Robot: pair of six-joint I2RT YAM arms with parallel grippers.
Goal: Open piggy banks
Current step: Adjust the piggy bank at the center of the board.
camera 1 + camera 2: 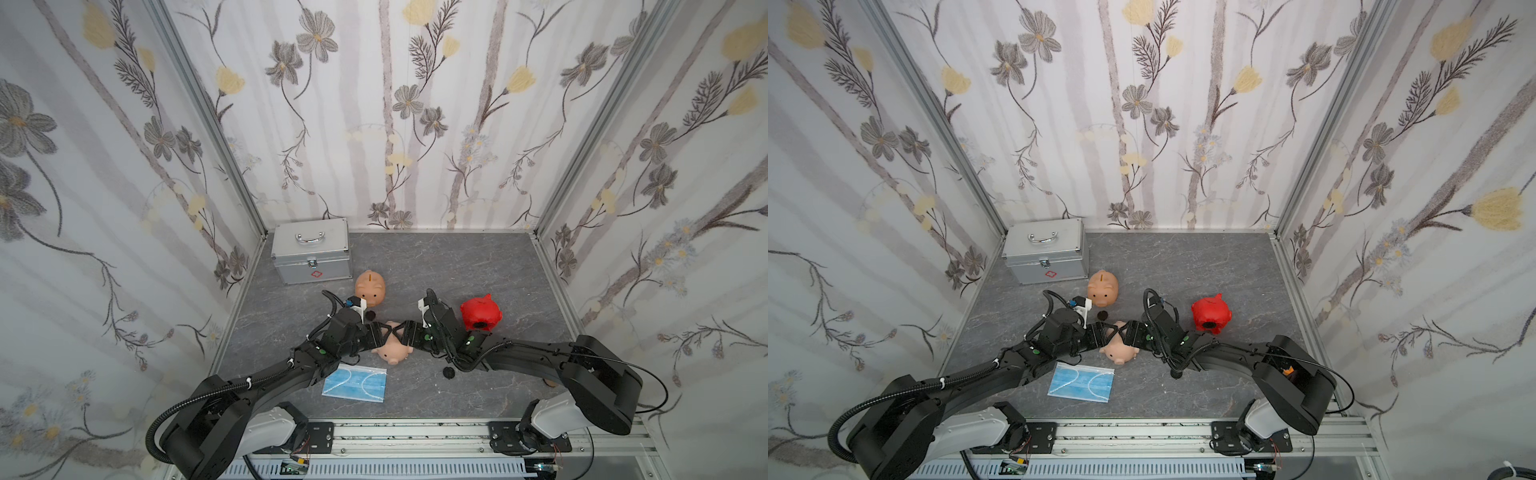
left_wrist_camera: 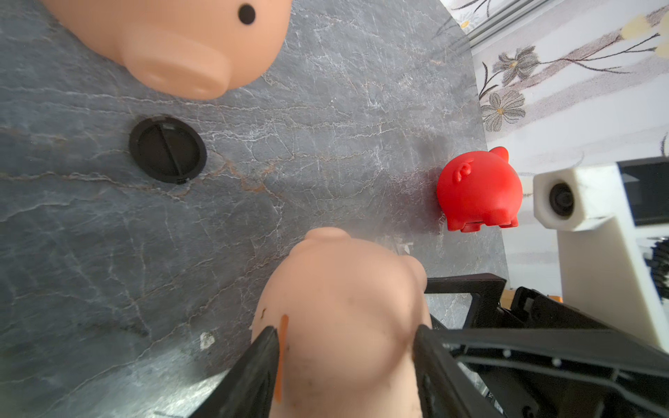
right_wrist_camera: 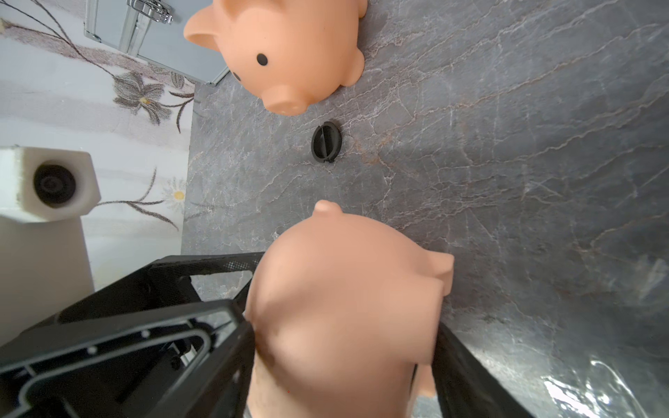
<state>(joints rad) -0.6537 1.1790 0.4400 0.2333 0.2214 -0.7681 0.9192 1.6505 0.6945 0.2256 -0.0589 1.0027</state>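
A small peach-pink plastic pig bank [image 1: 392, 352] sits in the middle of the grey stone-look table [image 1: 457, 270]. Its nose points toward the front edge. It cannot be told if it rests on the table or is lifted a little.

The left gripper [image 2: 344, 336] is clamped on this pig, with one black finger [image 2: 266, 356] pressed on each side of its round body. The right gripper [image 3: 344, 333] comes from the other side. Its fingers [image 3: 242, 336] sit against both sides of the same pig too, so both arms hold it. In both top views the two grippers meet over the pig.

A second peach-pink plastic pig bank [image 1: 370, 287] stands on its feet farther back, just in front of a silver metal case [image 1: 311, 253] with a handle. A round black plastic plug [image 2: 167, 149] lies flat on the table between the two peach pigs.

A bright red plastic pig bank [image 1: 481, 318] lies tipped over beside the right arm, with a dark round spot showing on its belly. Another round black plug [image 1: 449, 372] lies near the right arm. A blue paper face mask [image 1: 354, 384] lies flat near the front.
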